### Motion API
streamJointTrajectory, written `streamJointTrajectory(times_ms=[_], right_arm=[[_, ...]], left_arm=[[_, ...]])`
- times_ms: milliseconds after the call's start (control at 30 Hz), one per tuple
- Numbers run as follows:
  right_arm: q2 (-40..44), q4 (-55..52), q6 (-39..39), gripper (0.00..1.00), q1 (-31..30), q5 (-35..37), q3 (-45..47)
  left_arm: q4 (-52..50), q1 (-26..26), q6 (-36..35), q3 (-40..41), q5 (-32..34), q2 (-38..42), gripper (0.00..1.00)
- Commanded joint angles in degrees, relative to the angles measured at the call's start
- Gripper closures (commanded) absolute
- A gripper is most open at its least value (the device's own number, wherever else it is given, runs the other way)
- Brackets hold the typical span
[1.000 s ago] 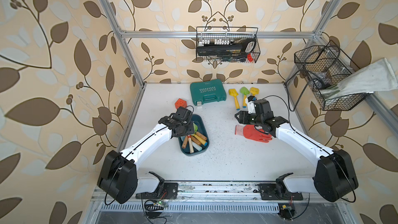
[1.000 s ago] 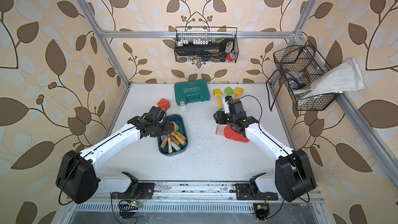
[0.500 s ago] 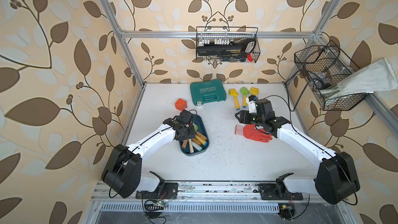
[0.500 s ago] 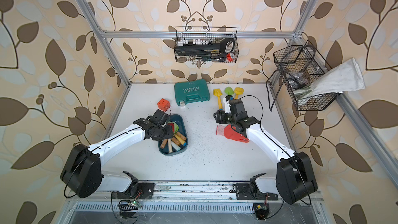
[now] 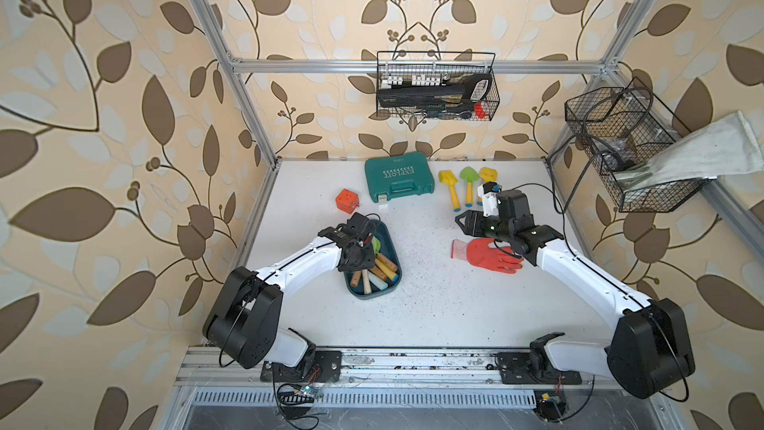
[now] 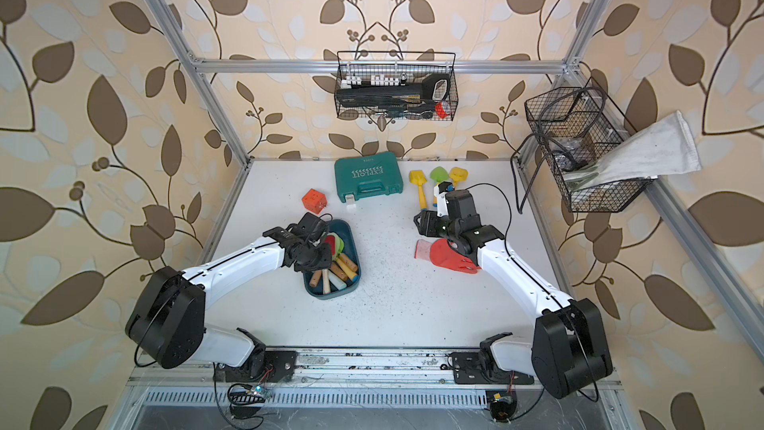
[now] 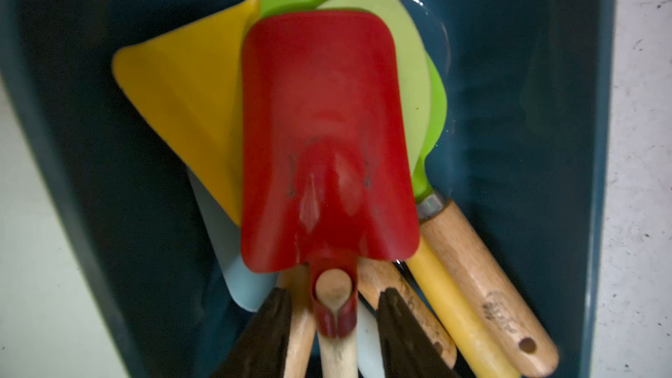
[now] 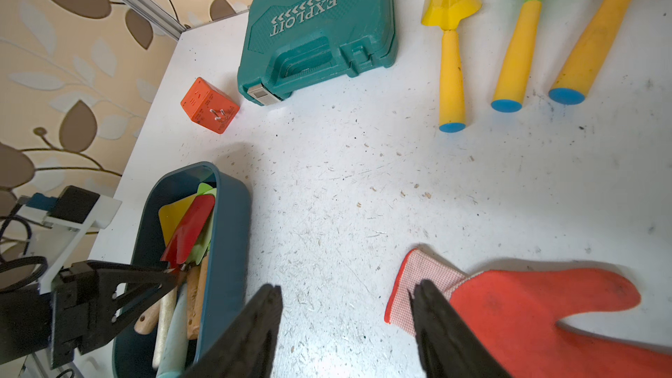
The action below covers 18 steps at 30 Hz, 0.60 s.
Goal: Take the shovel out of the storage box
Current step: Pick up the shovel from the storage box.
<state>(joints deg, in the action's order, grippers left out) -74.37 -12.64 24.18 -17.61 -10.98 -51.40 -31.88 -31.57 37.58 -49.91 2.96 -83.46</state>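
The dark teal storage box sits left of centre on the white table and holds several small shovels. The top one is a red shovel with a pale wooden handle. It lies over yellow and green blades. My left gripper reaches into the box. Its jaws are open on either side of the red shovel's handle, with a gap showing on both sides. My right gripper hangs open and empty over the bare table.
A red work glove lies under my right arm. At the back are a green hard case, an orange cube and three yellow-handled plastic shovels. Black wire baskets hang on the back wall and the right wall.
My left gripper has dropped lower into the box and its jaws have narrowed around the red shovel's handle. The right arm has moved only slightly.
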Motion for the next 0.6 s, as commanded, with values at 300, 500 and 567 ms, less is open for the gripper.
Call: streamJointTrajectory(times_ms=[300, 500, 567], right_arm=[[1.8, 0.7, 0.2, 0.40, 0.1, -1.7, 1.5], [2.1, 1.0, 0.5, 0.40, 0.1, -2.2, 1.6], [2.2, 1.0, 0.5, 0.40, 0.1, -2.2, 1.6]], left_arm=[[1.7, -0.5, -1.7, -2.2, 0.0, -2.8, 0.76], [1.5, -0.5, -2.3, -3.2, -0.6, -6.2, 0.73], [2.0, -0.5, -2.3, -3.3, -0.8, -7.4, 0.73]])
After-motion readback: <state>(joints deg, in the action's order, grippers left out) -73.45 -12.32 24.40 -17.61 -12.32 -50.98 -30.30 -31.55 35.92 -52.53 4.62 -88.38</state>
